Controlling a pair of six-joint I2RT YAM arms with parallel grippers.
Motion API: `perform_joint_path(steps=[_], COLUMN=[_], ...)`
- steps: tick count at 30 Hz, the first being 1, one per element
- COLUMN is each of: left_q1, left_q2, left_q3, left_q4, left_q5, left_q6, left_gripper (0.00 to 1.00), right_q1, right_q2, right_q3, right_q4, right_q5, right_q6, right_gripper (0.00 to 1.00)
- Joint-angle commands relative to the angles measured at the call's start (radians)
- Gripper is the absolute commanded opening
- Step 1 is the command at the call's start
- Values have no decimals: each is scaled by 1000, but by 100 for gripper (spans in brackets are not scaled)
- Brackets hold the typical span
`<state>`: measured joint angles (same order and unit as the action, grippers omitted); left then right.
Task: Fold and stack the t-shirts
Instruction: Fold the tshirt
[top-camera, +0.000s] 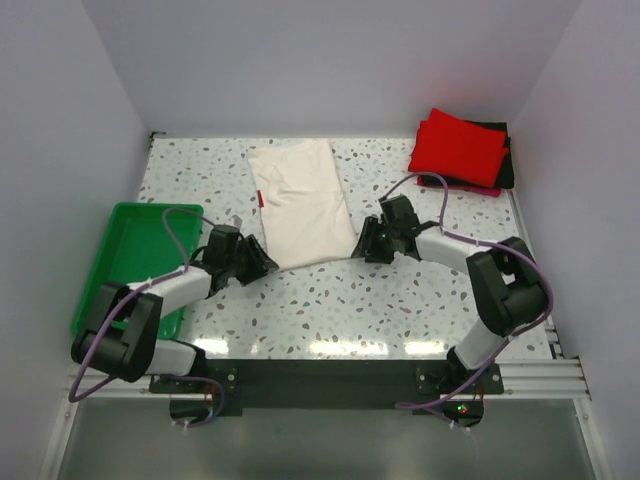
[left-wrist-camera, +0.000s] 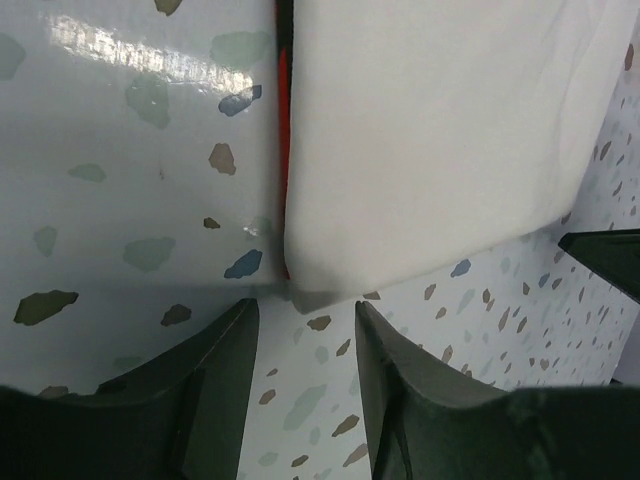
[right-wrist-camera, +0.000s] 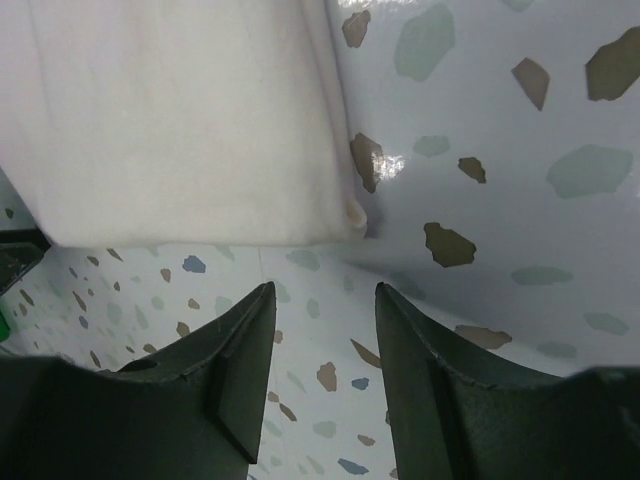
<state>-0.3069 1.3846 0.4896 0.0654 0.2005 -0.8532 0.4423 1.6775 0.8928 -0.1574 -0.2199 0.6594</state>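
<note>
A cream-white t-shirt (top-camera: 300, 200) lies folded lengthwise on the table, with a small red mark on its left edge. My left gripper (top-camera: 262, 265) is open at its near left corner (left-wrist-camera: 300, 280), just short of the cloth. My right gripper (top-camera: 366, 245) is open at its near right corner (right-wrist-camera: 345, 215), also just short of it. A folded red t-shirt (top-camera: 460, 148) lies on a folded black t-shirt (top-camera: 505, 160) at the back right. The left wrist view shows a red stripe (left-wrist-camera: 283, 110) along the white shirt's edge.
A green plastic tray (top-camera: 125, 255) sits at the left edge, beside my left arm. The speckled table (top-camera: 380, 300) ends at white walls behind and on both sides.
</note>
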Motion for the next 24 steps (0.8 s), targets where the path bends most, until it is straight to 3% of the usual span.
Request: perform_joint_path(steps=[1,9,15,21,24], left_q1=[9,9,8,5,-1], left_q2=[-38,17,36,82,93], left_q3=[-37,-83,-74,-49,-36], left_q4=[36,139,120,137,136], left_q5=[14,45,4,7,7], left_q6=[-20,-78,-90,-92,-93], left_gripper=[49,53,46,33,17], right_q1=[-27,-51,-50,-50,-48], right_q2=[-38,96,152,172,166], right_q3=[-14,61,86,77,71], right_q4=[18,81,104,130,133], right_q5=[62,25,14,-24,-44], right_q6=[17,25,39,46,46], right_gripper=[49,48,47,37,32])
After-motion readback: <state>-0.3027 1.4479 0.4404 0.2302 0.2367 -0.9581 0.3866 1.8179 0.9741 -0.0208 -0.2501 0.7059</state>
